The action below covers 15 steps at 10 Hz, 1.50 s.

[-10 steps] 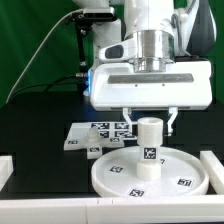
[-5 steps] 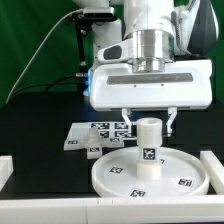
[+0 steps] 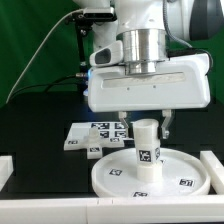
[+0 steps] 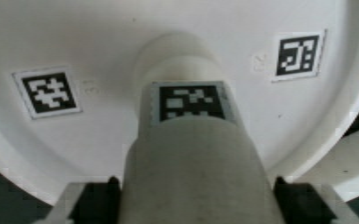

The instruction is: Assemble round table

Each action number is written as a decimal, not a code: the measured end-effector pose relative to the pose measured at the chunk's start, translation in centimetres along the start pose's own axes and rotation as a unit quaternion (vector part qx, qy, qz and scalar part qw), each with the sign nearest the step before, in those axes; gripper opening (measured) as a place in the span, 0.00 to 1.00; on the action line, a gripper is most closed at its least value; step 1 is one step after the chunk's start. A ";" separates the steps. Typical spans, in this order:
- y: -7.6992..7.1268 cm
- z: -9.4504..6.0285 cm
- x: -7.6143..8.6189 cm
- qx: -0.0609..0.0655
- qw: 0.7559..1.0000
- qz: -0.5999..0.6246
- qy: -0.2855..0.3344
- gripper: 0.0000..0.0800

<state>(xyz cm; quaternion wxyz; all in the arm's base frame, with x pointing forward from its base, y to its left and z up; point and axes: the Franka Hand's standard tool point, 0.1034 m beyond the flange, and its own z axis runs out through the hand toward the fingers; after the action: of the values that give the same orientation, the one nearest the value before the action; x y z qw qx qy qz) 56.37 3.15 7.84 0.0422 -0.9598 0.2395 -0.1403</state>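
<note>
Standing straight up in the middle of the large rimmed round disc (image 3: pixel 112 180), the short cylindrical leg (image 3: pixel 147 158) is seen with its long axis running up and down. The disc is laid flat on the black counter (image 3: pixel 40 125).

The end effector (image 3: pixel 146 124) is placed right above the disc's middle and is tilted somewhat off straight down. So the leg lies directly under it and in line with it. The top part of the leg is taken in between the two fingers (image 4: pixel 92 200). In the wrist view a dark finger is seen on each side of the leg, pressed close against it, with no gap to be made out. The end effector is judged to be partly open and closed on the leg's upper end.

The leg's lower end is set on the disc's middle. How deep it is seated cannot be told.

The coming move is thought to be a turn around the leg's own up-and-down line, to screw it into the disc. For that, the end effector should be held straight over the disc's middle, or the leg could be tipped.
</note>
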 end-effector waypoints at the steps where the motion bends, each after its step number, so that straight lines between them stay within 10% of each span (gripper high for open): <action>1: 0.0 0.0 0.0 0.000 1.000 -0.001 0.002 0.51; 5: -0.3 -0.3 0.0 0.003 1.000 -0.021 -0.003 0.80; 15: -0.9 -0.1 -1.2 -0.008 0.991 0.018 -0.130 0.81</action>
<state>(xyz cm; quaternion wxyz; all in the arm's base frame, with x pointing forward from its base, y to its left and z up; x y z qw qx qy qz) 55.77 4.53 7.82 0.0673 -0.9657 0.2505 -0.0120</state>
